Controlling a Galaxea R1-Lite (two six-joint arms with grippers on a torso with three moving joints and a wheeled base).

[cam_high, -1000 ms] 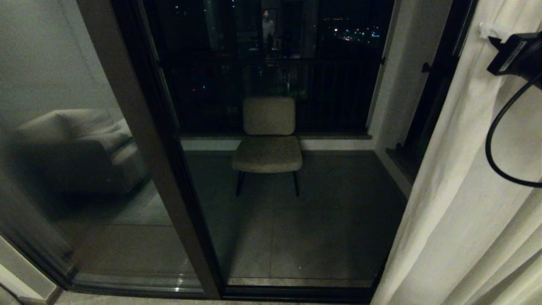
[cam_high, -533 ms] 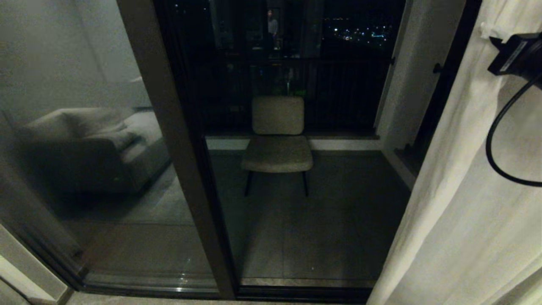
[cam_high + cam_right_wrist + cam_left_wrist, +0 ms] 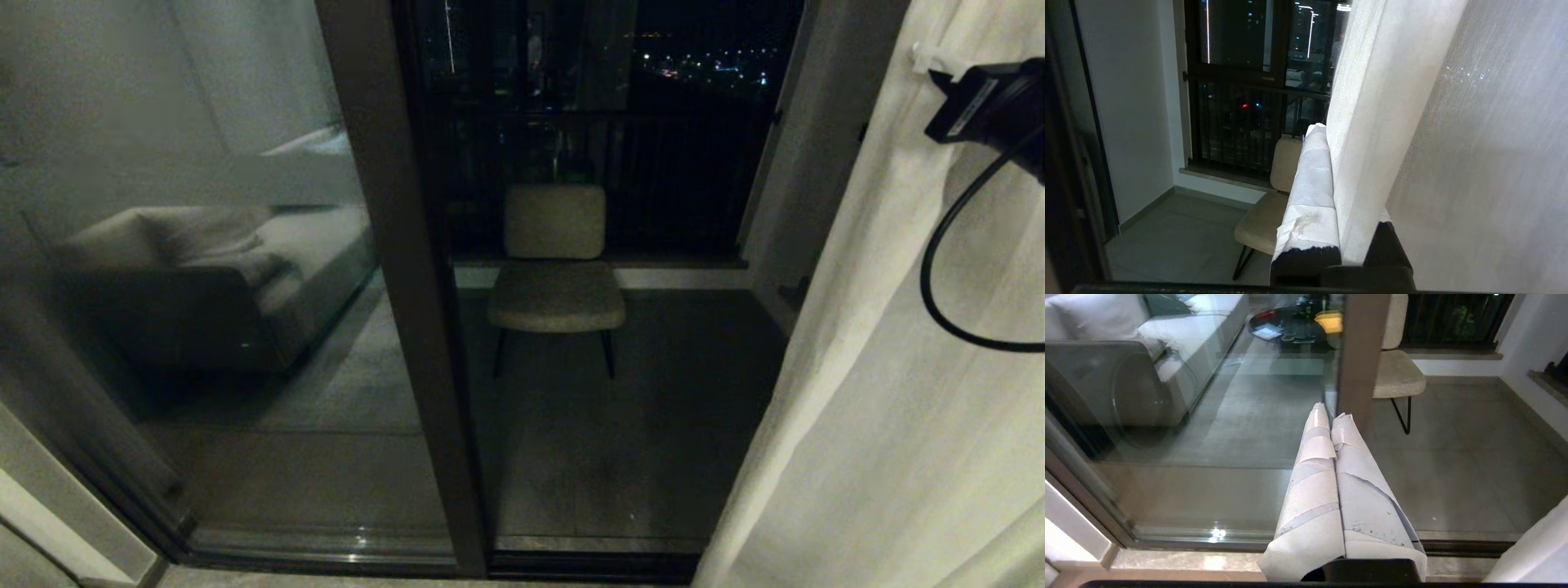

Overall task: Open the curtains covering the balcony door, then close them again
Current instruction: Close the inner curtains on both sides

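Note:
The cream curtains (image 3: 898, 408) hang at the right, and their edge leaves the balcony door (image 3: 400, 286) uncovered, with its dark frame post and glass. My right gripper (image 3: 1331, 139) is up at the curtain's edge and shut on a fold of the curtains (image 3: 1367, 122). One taped finger (image 3: 1312, 175) shows and the other is hidden behind the fabric. In the head view only that arm's black wrist (image 3: 980, 102) is seen. My left gripper (image 3: 1329, 410) hangs low in front of the glass, shut on nothing.
A beige chair (image 3: 557, 269) stands on the balcony floor beyond the glass, with a dark railing (image 3: 653, 180) behind it. A sofa is reflected in the left pane (image 3: 188, 286). A black cable (image 3: 939, 269) loops from the right wrist. The door track (image 3: 326, 555) runs along the floor.
The whole picture has shifted: the door post now stands further right. The gap between the post and the curtain's edge has narrowed. The right gripper keeps its hold on the fold.

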